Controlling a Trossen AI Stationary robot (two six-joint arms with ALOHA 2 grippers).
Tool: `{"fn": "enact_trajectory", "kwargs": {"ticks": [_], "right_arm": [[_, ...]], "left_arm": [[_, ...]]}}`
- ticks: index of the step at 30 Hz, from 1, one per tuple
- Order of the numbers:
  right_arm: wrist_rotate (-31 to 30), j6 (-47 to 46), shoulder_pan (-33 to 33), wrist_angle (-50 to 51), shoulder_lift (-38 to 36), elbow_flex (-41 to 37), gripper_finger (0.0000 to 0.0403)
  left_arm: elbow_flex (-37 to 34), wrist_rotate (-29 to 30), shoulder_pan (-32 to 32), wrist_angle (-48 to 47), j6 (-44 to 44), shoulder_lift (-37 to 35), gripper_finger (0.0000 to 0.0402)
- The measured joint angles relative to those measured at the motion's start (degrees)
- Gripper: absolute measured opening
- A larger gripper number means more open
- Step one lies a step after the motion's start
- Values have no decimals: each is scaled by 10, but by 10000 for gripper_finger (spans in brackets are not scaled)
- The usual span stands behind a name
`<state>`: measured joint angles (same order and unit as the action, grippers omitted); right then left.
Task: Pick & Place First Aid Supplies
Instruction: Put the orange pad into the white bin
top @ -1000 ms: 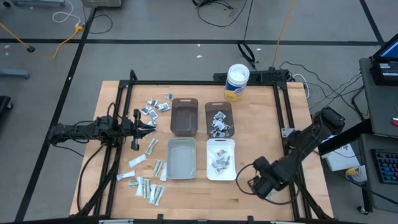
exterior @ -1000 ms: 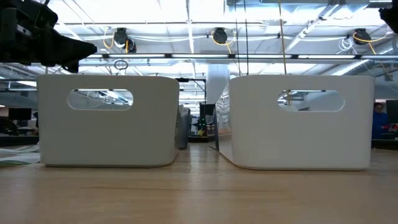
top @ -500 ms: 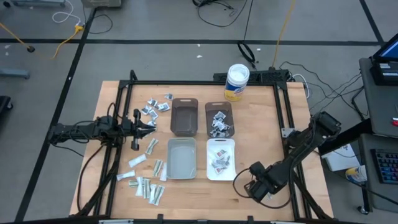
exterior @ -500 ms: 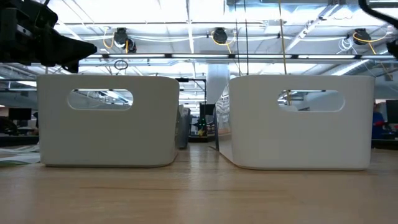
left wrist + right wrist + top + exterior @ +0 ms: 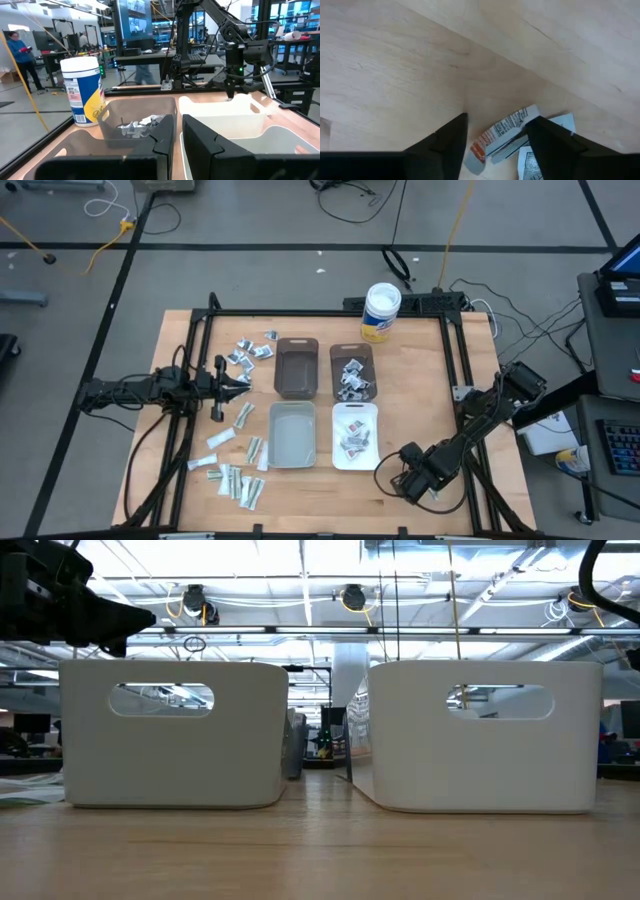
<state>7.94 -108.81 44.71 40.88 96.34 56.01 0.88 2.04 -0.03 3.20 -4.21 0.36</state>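
Moved: right gripper (image 5: 495,135) was lowered toward 7 o'clock, over packets (image 5: 502,136).
Jaws: right apart, narrowing; left gripper (image 5: 238,380) slightly open, empty.

Even overhead lighting in the high view, table (image 5: 420,380) evenly bright, only soft short shadows under the arms and beside the bins. No glare on the wood. Low view is backlit: ceiling strip lights (image 5: 300,580) blow out to white, the 2 white bins (image 5: 175,735) read grey on their near faces, table surface closest to the lens is soft and out of focus. Left wrist view sharp on the far room, its own fingers (image 5: 205,150) near-black and blurred. Right wrist view is bright, warm, very close; wood grain sharp, the packets (image 5: 507,132) readable, dark fingers (image 5: 445,142) without detail.
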Motion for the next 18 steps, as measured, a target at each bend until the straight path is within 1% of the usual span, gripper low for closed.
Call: {"fn": "enact_trajectory", "kwargs": {"ticks": [6, 9, 12, 14, 18], "right_arm": [[-2, 1, 0, 0, 0, 0, 104], [-2, 17, -5, 6, 0, 0, 63], [-6, 43, -17, 50, 1, 14, 20], [-7, 80, -29, 87, -2, 29, 7], [-6, 149, -55, 161, -18, 65, 10]], "left_arm": [[0, 0, 0, 0, 0, 0, 47], [0, 0, 0, 0, 0, 0, 47], [0, 0, 0, 0, 0, 0, 47], [0, 0, 0, 0, 0, 0, 47], [0, 0, 0, 0, 0, 0, 47]]}}
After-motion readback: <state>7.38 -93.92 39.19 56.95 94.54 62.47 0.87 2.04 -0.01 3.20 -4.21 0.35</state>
